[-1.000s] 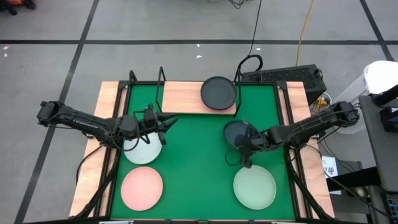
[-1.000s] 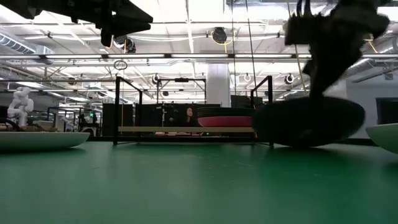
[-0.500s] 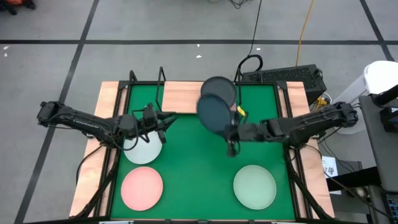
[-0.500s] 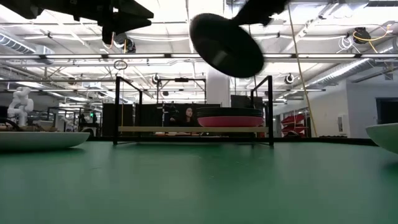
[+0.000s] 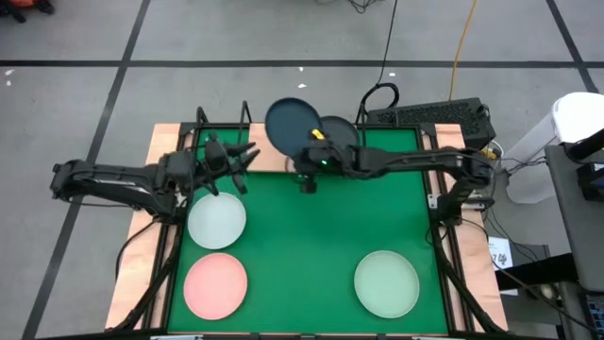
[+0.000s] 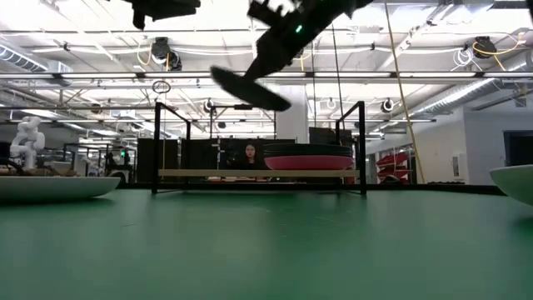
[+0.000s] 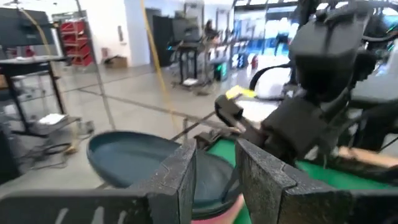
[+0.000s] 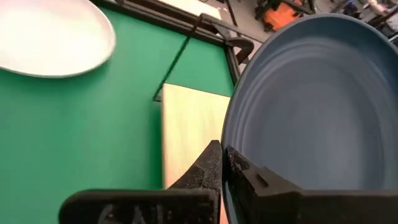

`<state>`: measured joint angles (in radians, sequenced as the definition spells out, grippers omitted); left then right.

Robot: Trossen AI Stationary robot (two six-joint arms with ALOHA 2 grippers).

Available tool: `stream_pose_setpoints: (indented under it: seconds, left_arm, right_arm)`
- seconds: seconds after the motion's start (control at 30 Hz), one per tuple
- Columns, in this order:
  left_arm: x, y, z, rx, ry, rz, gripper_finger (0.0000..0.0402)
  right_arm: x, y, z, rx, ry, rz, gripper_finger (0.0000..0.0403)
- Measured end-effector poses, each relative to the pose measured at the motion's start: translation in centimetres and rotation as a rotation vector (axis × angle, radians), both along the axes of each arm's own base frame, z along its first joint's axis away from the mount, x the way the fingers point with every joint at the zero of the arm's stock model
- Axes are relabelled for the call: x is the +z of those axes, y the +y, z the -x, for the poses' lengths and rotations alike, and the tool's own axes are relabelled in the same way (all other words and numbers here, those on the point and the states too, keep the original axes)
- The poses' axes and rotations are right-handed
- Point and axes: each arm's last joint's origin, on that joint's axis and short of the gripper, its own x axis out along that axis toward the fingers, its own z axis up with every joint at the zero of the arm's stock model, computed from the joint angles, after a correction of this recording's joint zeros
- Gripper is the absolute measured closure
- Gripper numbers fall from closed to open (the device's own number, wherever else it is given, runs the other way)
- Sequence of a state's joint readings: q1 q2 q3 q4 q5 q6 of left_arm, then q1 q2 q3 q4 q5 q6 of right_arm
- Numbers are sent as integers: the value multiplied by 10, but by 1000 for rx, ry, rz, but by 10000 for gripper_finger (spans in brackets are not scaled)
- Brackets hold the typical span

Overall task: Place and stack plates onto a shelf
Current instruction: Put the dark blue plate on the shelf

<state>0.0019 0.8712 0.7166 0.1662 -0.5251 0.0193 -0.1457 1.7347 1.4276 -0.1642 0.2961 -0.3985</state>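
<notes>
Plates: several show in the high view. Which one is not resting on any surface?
The dark grey-teal plate, pinched at its rim by the right gripper above the shelf. The whitish, pink and mint plates lie flat on the green mat.

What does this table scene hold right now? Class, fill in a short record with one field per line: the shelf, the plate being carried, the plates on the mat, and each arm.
shelf: wood board at the mat's far edge, with a stack of plates on its right part
carried plate: dark grey-teal plate, tilted in the air over the shelf
plates on mat: whitish plate, pink plate, mint green plate
right gripper: fingers shut on the plate's rim
left gripper: open, at the shelf's left end, holding nothing
</notes>
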Motion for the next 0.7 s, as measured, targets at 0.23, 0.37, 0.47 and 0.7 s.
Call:
stream_pose_setpoints:
  seconds: [0.23, 0.37, 0.47, 0.7]
  left_arm:
    - [15, 9, 4, 49, 37, -28, 286]
    - [16, 12, 4, 64, 47, -44, 286]
    - [14, 14, 5, 72, 66, -45, 286]
    - [13, 17, 5, 89, 82, -40, 286]
  right_arm:
    - [-33, -31, -32, 49, -9, 6, 403]
    - [-55, -39, -43, 119, -16, -27, 403]
    - [-71, -42, -48, 135, 17, -14, 403]
    - [-109, -45, -56, 140, 98, -25, 403]
